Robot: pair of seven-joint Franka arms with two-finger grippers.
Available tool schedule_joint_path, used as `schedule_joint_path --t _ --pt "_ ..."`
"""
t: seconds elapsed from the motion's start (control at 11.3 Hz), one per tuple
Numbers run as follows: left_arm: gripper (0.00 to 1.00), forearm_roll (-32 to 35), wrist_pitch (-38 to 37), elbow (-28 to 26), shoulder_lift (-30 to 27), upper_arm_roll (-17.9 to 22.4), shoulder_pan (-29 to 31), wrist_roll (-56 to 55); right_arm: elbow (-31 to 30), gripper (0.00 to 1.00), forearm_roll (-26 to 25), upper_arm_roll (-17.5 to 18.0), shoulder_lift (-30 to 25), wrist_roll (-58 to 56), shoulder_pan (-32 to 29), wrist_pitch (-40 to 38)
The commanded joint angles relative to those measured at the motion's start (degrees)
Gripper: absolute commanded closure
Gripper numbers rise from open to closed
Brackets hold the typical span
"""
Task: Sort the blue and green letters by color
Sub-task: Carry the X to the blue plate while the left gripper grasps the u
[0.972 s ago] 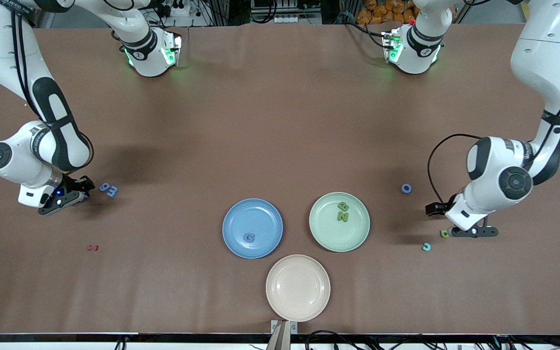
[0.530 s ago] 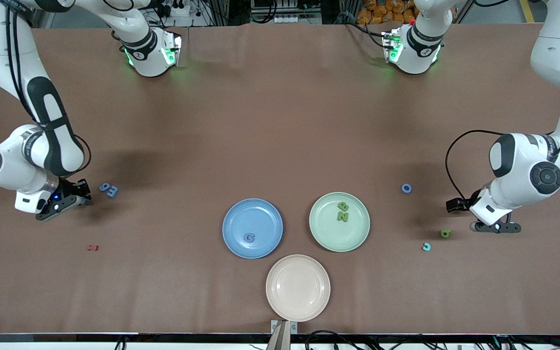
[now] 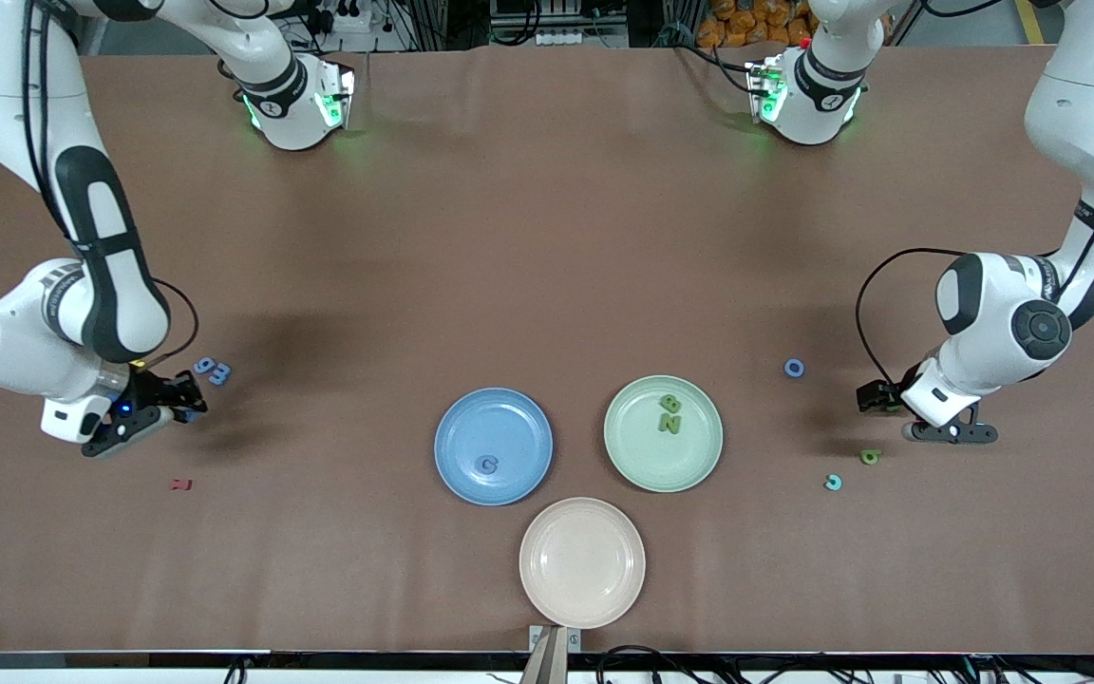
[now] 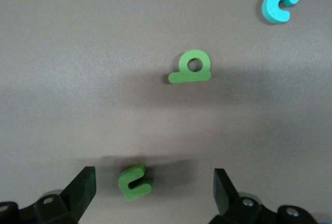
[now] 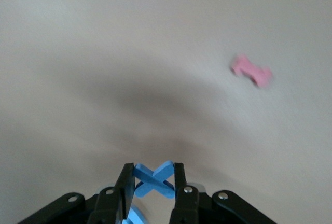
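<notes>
Worktop (image 3: pixel 547 237): blue plate (image 3: pixel 471 427) and green plate (image 3: pixel 699 446) sit near the middle of the camera-side edge, with a pink plate (image 3: pixel 582 562) closest to that edge.

Right claw (image 5: pixel 151 182) is clamped on a blue X letter (image 5: pixel 155 176), low over the right arm's end of the worktop. The hold is thin, on the letter's edges. Risk: the foam twists or slips out on the carry to the blue plate.

Left claw (image 4: pixel 153 187) is spread wide over a small green letter (image 4: pixel 135 181) near the left arm's end. Risk: it lies off-centre, near one finger, and may get nudged rather than caught.

Loose:
- blue pair (image 3: pixel 213 369)
- blue ring (image 3: pixel 794 368)
- green looped letter (image 4: pixel 191 68)
- teal C (image 4: pixel 280 4), shade ambiguous

Hard to make out:
- letters on the plates
- the small green letter, hidden in the front view
</notes>
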Motion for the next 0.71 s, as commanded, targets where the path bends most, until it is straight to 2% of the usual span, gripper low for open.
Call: schedule_joint_path --t 0.0,0.35,0.53,0.62 --pt "0.0 1.2 3.9 -3.7 -1.3 -0.2 1.3 0.3 4.7 1.0 1.6 -0.2 0.4 14.7 7.3 -1.8" --pt "0.0 2.0 4.3 -3.8 -0.5 0.7 1.3 0.4 7.1 1.0 1.7 -0.2 1.6 35.3 17.0 -1.4" --pt "0.43 2.1 4.5 -3.7 -0.2 0.9 2.0 0.9 8.0 1.0 4.5 -0.2 2.2 44.0 21.8 -0.9" --pt "0.59 2.0 4.6 -3.5 -0.1 1.0 2.1 1.0 9.3 1.0 6.4 -0.2 2.9 47.9 24.1 -0.9"
